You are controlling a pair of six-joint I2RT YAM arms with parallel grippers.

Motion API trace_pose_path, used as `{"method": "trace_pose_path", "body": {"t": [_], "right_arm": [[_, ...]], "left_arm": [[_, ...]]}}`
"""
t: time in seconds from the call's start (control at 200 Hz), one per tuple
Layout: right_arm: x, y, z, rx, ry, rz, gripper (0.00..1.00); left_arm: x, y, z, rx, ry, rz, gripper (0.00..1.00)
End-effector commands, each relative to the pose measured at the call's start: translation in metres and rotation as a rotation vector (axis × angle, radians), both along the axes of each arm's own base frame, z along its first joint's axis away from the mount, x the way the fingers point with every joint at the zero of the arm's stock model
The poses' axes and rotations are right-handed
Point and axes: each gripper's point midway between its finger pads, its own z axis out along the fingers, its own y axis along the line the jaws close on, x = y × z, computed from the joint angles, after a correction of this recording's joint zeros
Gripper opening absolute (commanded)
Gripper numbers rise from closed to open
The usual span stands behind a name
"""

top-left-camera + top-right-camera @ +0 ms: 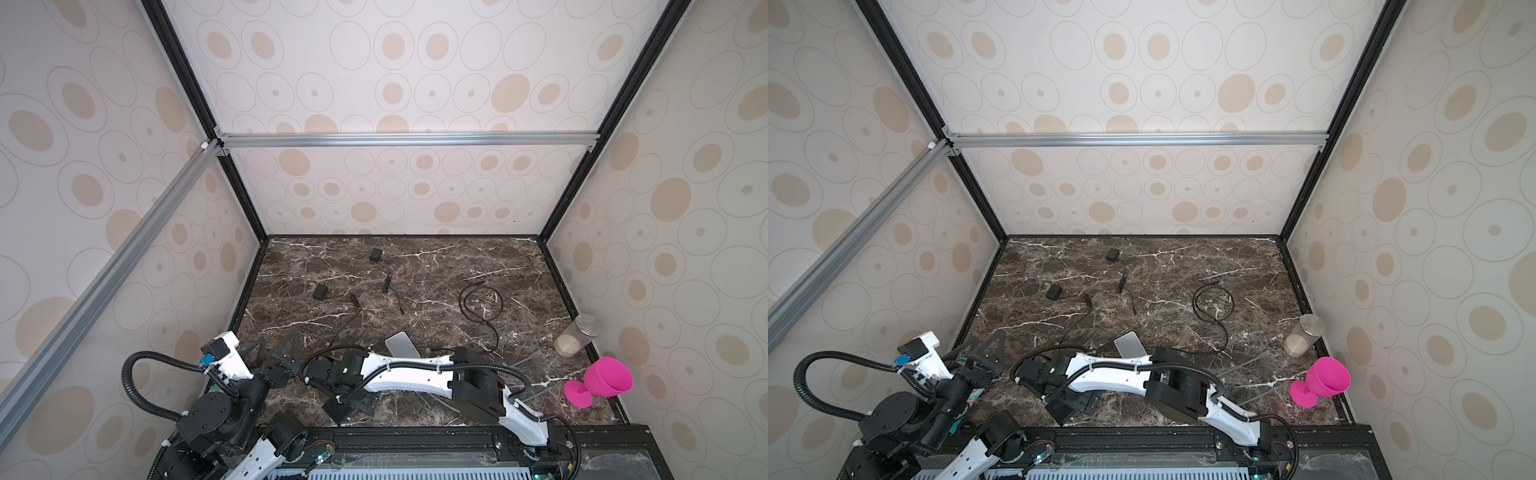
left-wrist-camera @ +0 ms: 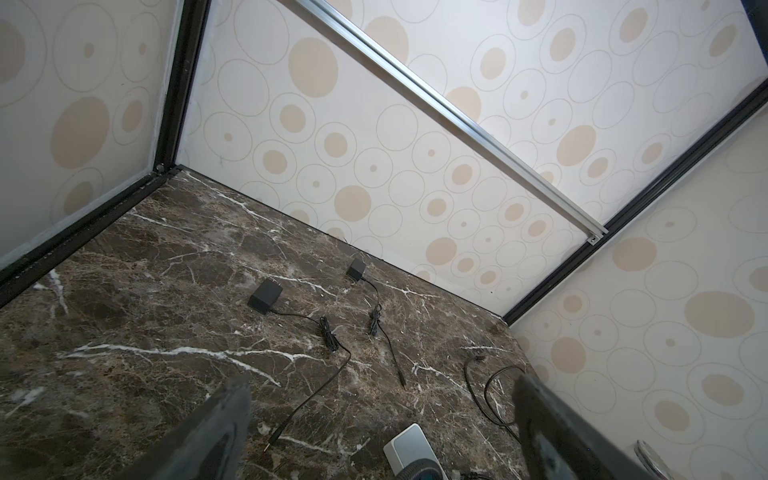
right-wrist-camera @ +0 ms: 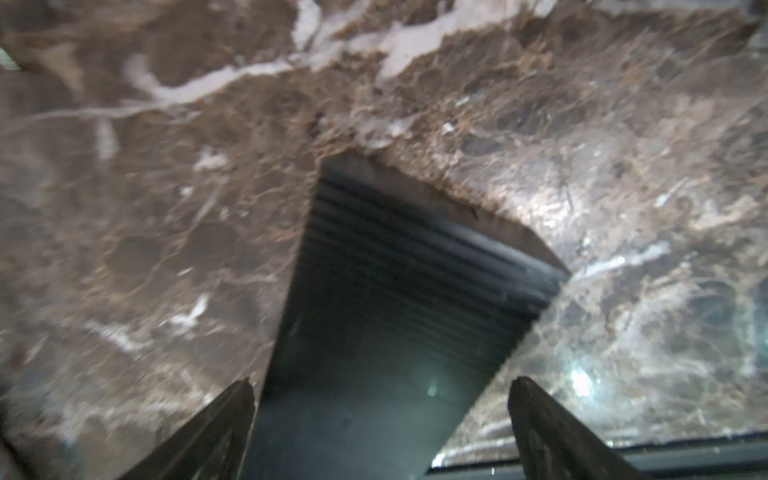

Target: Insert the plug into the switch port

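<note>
Plug [image 2: 275,435]: a slim, straight, black barrel connector on the end of a thin black cable, which runs back through a tied bundle to a black adapter block [image 2: 264,296]. It lies flat on the marble tabletop [image 2: 124,291], just ahead of the left claw [image 2: 382,380] and apart from both fingers. Its long axis follows the claw's line of reach at a slight slant. The tip faces back toward the claw and the cable trails away from it. Switch [image 2: 407,446]: a dark, ribbed slab between the right claw's spread fingers. The plug tip points past it, and its port cannot be made out. A second plug [image 2: 401,379] lies farther out, tip likewise toward the claw. The left claw stands wide and empty. The right claw [image 3: 381,382] stands wide, close above the tabletop, with the switch between its spread fingers, not clamped.
</note>
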Motion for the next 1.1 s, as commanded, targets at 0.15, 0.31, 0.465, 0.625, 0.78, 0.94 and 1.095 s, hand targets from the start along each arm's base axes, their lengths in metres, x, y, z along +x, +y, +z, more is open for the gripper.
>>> {"method": "trace_pose_path", "body": {"t": [0.15, 0.31, 0.465, 0.625, 0.78, 0.94, 1.095], "right_arm": [[0.009, -0.022, -0.009, -0.077, 0.028, -0.046, 0.70], [0.026, -0.043, -0.005, -0.126, 0.013, -0.004, 0.69], [0.060, -0.047, 0.000, -0.162, -0.037, 0.280, 0.65], [0.079, -0.028, 0.002, -0.114, -0.094, 0.686, 0.59], [0.074, -0.025, 0.006, -0.111, -0.119, 0.971, 0.59], [0.065, -0.042, 0.002, -0.139, -0.086, 1.115, 0.58], [0.069, -0.087, -0.006, -0.215, -0.048, 1.117, 0.58]], "left_arm": [[-0.003, 0.006, 0.004, -0.017, -0.012, 0.019, 0.98], [-0.002, 0.007, 0.003, -0.015, -0.010, 0.028, 0.98], [-0.001, 0.006, 0.004, -0.011, -0.017, 0.027, 0.98], [-0.001, 0.007, 0.004, -0.008, -0.018, 0.033, 0.98], [0.000, 0.012, 0.002, -0.018, -0.007, 0.064, 0.98], [0.004, 0.013, -0.001, -0.009, 0.013, 0.085, 0.98], [0.013, 0.007, -0.005, 0.011, 0.035, 0.098, 0.98]]}}
